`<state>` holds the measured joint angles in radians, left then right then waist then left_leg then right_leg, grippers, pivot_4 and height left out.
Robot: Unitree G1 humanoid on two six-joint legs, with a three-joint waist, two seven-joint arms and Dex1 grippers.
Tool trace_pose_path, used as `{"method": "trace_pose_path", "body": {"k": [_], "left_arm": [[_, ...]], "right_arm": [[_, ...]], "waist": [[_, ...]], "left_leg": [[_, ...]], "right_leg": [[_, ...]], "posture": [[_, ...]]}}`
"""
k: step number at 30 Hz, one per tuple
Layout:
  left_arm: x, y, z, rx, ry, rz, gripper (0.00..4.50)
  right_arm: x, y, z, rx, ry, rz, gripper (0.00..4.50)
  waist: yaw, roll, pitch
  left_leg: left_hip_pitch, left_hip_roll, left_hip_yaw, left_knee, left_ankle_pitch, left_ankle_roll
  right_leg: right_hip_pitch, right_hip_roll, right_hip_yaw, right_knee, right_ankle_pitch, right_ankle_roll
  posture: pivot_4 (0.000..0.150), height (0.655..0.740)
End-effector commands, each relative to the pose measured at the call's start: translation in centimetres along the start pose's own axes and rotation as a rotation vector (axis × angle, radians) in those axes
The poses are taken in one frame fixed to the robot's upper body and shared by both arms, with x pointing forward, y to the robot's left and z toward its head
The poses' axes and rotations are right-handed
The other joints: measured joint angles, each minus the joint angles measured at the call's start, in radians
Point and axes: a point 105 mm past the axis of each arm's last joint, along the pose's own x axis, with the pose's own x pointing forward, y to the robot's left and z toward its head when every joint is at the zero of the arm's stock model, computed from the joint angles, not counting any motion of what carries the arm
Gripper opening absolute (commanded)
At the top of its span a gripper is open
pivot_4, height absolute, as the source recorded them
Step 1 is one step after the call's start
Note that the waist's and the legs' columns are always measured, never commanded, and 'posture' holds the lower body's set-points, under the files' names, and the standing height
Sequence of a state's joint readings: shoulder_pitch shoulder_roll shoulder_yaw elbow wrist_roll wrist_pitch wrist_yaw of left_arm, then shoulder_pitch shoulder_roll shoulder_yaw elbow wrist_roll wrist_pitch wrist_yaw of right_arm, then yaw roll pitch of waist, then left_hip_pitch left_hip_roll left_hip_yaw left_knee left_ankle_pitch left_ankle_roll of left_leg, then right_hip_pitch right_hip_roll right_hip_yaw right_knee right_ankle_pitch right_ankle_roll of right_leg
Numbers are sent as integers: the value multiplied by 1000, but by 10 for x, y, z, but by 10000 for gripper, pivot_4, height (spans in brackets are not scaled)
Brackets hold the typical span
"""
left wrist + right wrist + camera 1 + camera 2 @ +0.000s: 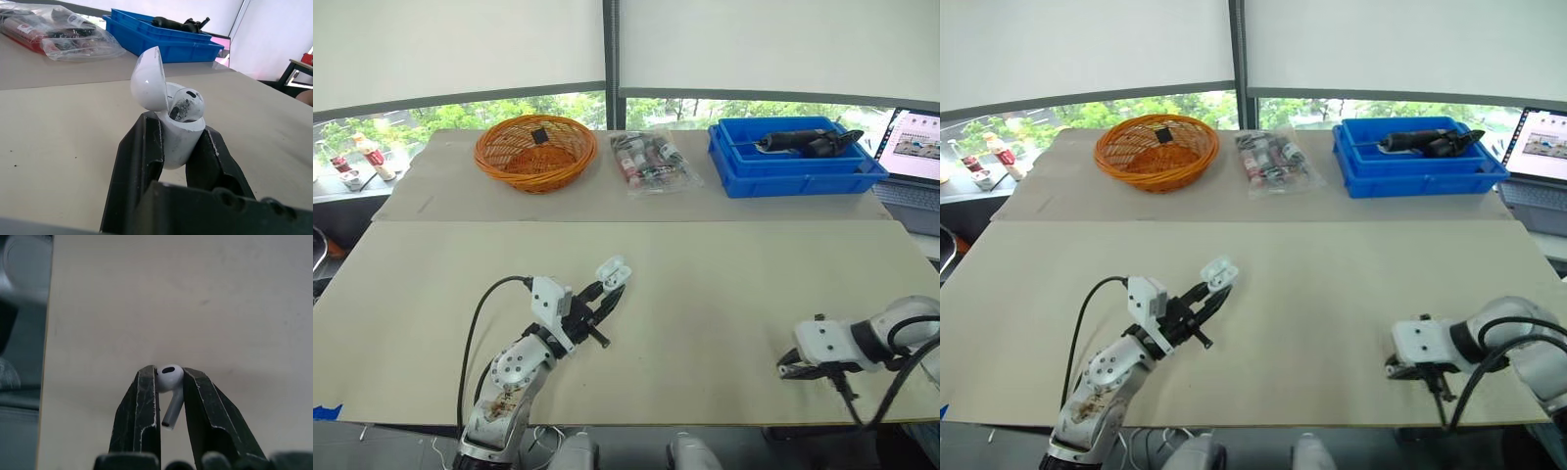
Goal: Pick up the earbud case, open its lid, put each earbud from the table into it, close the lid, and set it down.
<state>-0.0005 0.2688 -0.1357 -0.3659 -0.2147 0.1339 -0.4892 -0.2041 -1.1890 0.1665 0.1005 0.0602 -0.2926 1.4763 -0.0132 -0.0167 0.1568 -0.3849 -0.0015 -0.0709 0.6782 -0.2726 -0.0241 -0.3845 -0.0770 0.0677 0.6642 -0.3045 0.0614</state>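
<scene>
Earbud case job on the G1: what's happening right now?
The left gripper holds the small white plastic earbud case above the beige table, its lid flipped open and one white earbud already seated inside. The right gripper is shut on the second white earbud near the table's front right edge, well apart from the case. Loading that one and closing the lid remain.

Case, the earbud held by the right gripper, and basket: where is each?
Case (179, 142), left wrist view, white body.
Earbud (169, 376), right wrist view, round head.
Basket (536, 177), left eye view, front wall.
</scene>
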Motion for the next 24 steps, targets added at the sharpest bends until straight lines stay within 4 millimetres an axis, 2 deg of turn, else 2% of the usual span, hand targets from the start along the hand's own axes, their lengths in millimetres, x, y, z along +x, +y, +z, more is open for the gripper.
{"method": "trace_pose_path", "body": {"k": [1, 9, 10, 15, 20, 24], "left_arm": [[-1, -1, 13, 30, -39, 5, 6095], [-2, 1, 13, 36, -36, 5, 6095], [-1, 1, 14, 37, -36, 3, 6095], [0, 2, 14, 40, -37, -4, 6095], [0, 2, 14, 40, -37, -10, 6095], [1, 2, 14, 39, -36, -15, 6095]], "right_arm": [[-7, 6, -17, -50, 62, 73, 3260], [-3, 10, -17, -43, 69, 100, 3259], [-2, 9, -16, -44, 65, 87, 11259], [1, 8, -14, -66, 61, 62, 26799], [-2, 2, -5, -93, 38, 27, 27076], [-12, -8, 15, -142, 32, -10, 27076]], "waist": [[2, 0, 0], [12, 0, 0], [13, 0, 0], [15, 0, 0], [18, 0, 0], [17, 0, 0]], "left_leg": [[0, 0, 0, 0, 0, 0], [0, 0, -2, 1, 0, 0], [0, 0, -2, 1, 0, 0], [1, 0, -3, 1, 0, 0], [1, 0, -2, 1, 0, 0], [1, 0, -2, 0, 0, 0]], "right_leg": [[0, 0, 0, 0, 0, 0], [1, -1, 0, 0, 0, 0], [1, -1, 0, 0, 0, 0], [1, -1, 0, 0, 0, 0], [1, 0, 0, 0, 0, 0], [1, 0, 0, 1, 0, 0]], "posture": [[1500, 7400], [1500, 7400], [1500, 7400], [1500, 7400], [1500, 7400], [1500, 7400]]}}
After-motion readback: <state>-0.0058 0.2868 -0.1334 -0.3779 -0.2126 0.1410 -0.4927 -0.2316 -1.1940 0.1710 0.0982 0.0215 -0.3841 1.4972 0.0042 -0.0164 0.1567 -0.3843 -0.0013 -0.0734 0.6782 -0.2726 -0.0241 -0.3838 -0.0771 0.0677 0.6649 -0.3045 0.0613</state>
